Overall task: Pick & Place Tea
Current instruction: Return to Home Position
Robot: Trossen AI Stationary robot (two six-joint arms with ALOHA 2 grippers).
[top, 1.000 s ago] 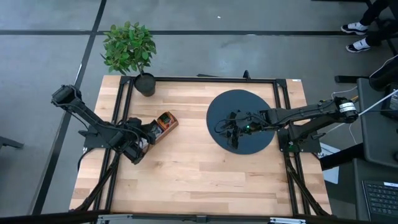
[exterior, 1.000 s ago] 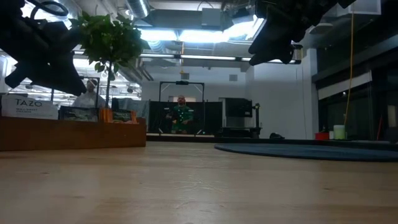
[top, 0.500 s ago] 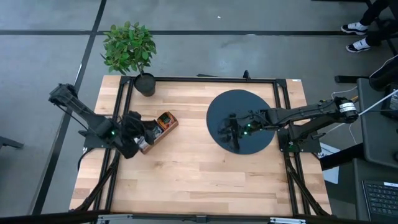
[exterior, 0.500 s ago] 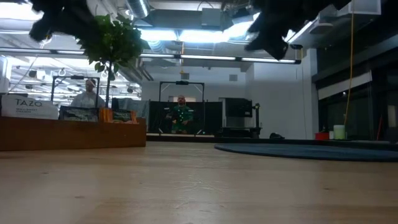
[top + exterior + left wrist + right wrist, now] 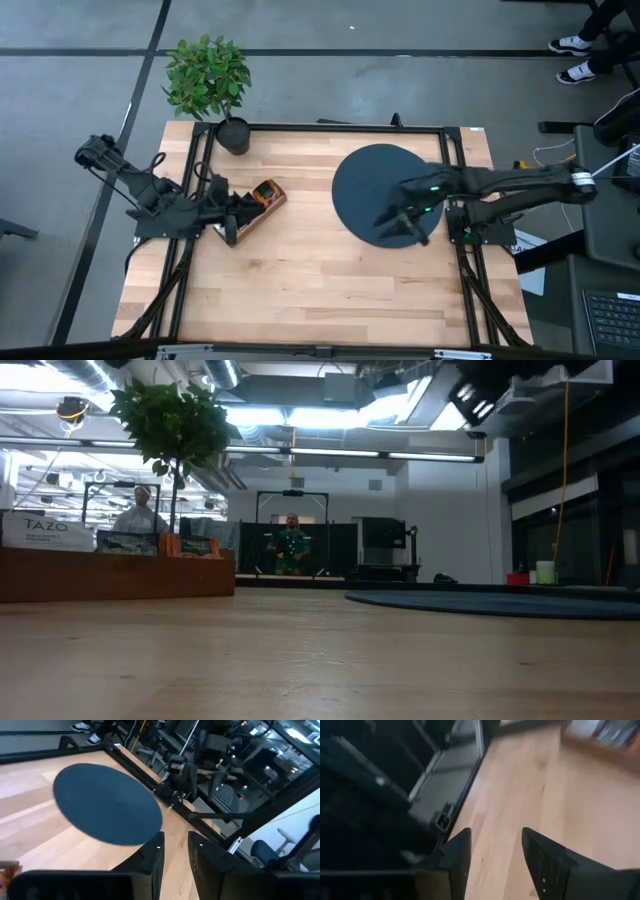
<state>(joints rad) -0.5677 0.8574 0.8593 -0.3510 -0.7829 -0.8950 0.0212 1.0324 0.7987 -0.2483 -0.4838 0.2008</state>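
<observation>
The tea sachets [image 5: 266, 193] stand in a brown wooden box [image 5: 258, 204] left of the table's middle. The low view shows white, dark and orange sachets [image 5: 125, 542] upright above the box wall [image 5: 115, 577]. My left gripper [image 5: 235, 212] hovers high beside the box's left end, nearly level. It is open, with only bare table between its fingers [image 5: 176, 837]. My right gripper [image 5: 400, 222] hangs above the near right part of the dark round disc [image 5: 375, 180]. It is open and holds nothing [image 5: 496, 832].
A potted plant [image 5: 210, 80] stands at the far left corner. A black frame [image 5: 340, 127] runs along the table's far and side edges. Bare wood [image 5: 310, 280] lies between box and disc and toward the near edge. A person [image 5: 290, 546] stands in the room behind.
My left gripper has risen beside the box, out of the low view, and tipped up from pointing down to nearly level. My right gripper has moved over the disc toward the table's right and near edges and turned about.
</observation>
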